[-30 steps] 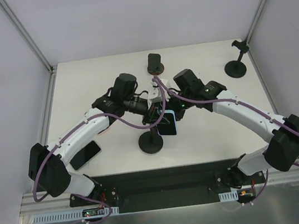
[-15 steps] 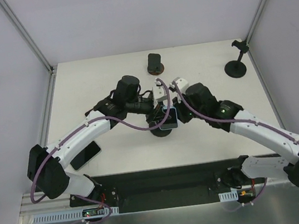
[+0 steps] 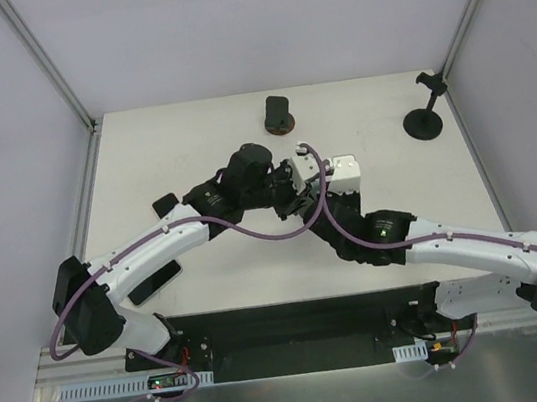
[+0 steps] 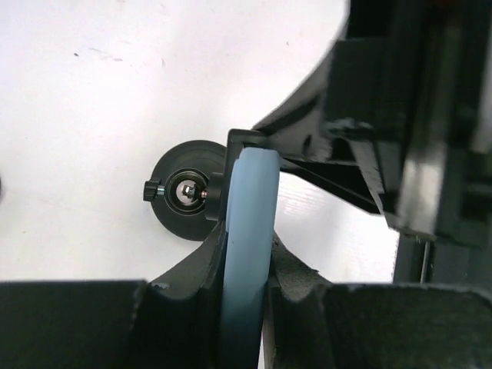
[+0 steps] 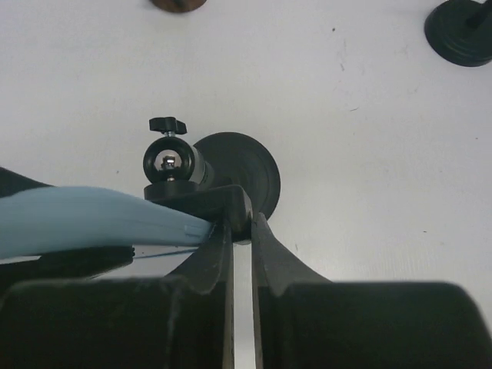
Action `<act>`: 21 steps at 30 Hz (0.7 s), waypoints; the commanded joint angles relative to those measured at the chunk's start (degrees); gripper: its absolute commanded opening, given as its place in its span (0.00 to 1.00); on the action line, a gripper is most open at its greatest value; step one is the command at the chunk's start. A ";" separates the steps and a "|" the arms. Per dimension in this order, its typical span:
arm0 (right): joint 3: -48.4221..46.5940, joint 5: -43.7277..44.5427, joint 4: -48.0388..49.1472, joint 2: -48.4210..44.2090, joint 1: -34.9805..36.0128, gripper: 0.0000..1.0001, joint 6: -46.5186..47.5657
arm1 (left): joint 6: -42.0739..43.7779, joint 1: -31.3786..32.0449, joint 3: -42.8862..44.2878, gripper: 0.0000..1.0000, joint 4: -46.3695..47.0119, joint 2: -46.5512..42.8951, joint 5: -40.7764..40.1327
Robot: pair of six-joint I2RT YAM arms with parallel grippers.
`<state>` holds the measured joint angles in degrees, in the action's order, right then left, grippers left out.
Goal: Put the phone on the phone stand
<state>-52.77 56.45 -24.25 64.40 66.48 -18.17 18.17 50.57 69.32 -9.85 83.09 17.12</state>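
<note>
The phone [image 4: 250, 223], in a light blue case, stands on edge between the fingers of my left gripper [image 4: 246, 252], which is shut on it. Its far end sits in the black clamp [image 4: 244, 143] of the phone stand [image 4: 175, 215], whose round base and ball joint lie just left of it. In the right wrist view the phone [image 5: 92, 219] comes in from the left. There my right gripper [image 5: 240, 221] is shut on the stand's clamp [image 5: 201, 201], above the round base [image 5: 250, 171]. From above, both grippers [image 3: 291, 179] [image 3: 311, 197] meet mid-table and hide phone and stand.
Another phone on a stand [image 3: 278, 114] stands at the back centre. A bare stand [image 3: 425, 117] is at the back right, and its base shows in the right wrist view [image 5: 461, 31]. A dark phone [image 3: 154, 281] lies flat near the left arm.
Both grippers, with phone and stand, have moved from the near middle toward the table's centre. The right arm has turned its gripper, held well above the table. The blue phone is now covered from above.
</note>
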 commanded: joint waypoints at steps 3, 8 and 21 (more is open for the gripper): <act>-9.36 15.98 3.07 2.48 12.53 0.00 -4.31 | -11.13 -5.92 3.27 0.00 -0.79 9.54 -39.45; -9.02 15.54 4.21 3.36 13.94 0.00 -7.49 | -13.69 -5.57 4.42 0.00 -0.79 11.13 -35.15; 6.88 -12.00 17.12 -14.37 12.10 0.68 12.96 | -9.74 -5.48 1.35 0.00 1.24 8.23 -15.55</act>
<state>-49.06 61.76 -20.86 59.88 76.38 -17.06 4.08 49.12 73.34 -8.71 87.81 13.43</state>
